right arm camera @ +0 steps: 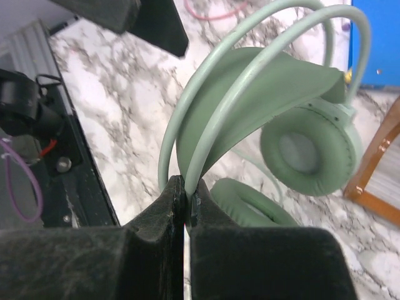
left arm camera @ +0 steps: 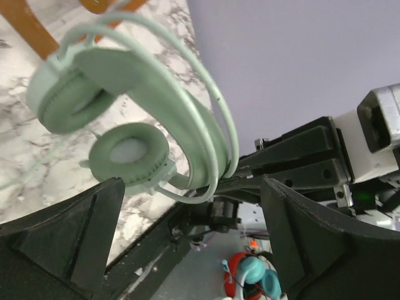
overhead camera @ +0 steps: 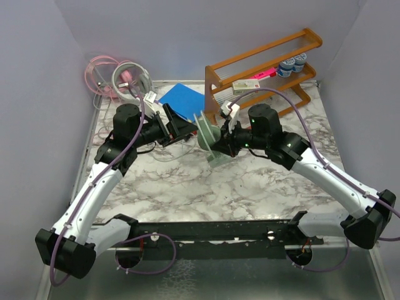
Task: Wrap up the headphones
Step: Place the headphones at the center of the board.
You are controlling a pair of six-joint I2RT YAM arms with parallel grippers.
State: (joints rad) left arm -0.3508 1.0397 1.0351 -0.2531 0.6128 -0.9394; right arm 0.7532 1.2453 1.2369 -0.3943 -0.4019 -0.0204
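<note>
Mint-green padded over-ear headset (right arm camera: 269, 94) hanging from one thin pinch.
Right gripper (right arm camera: 186, 194) is clamped on just its wire hoops, left gripper (left arm camera: 192, 187) gaping empty beside it, over the marbled tabletop (overhead camera: 250, 187); the cups' weight could swivel it or slip it free.

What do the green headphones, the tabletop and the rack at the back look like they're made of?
Green headphones: matte plastic band and hoops, smooth and even in colour; the ear pads seem to be soft leatherette, puffy at the rim. Tabletop: marble look, grey veins on white, possibly a printed sheet. Rack: probably varnished wood, orange-brown.
</note>
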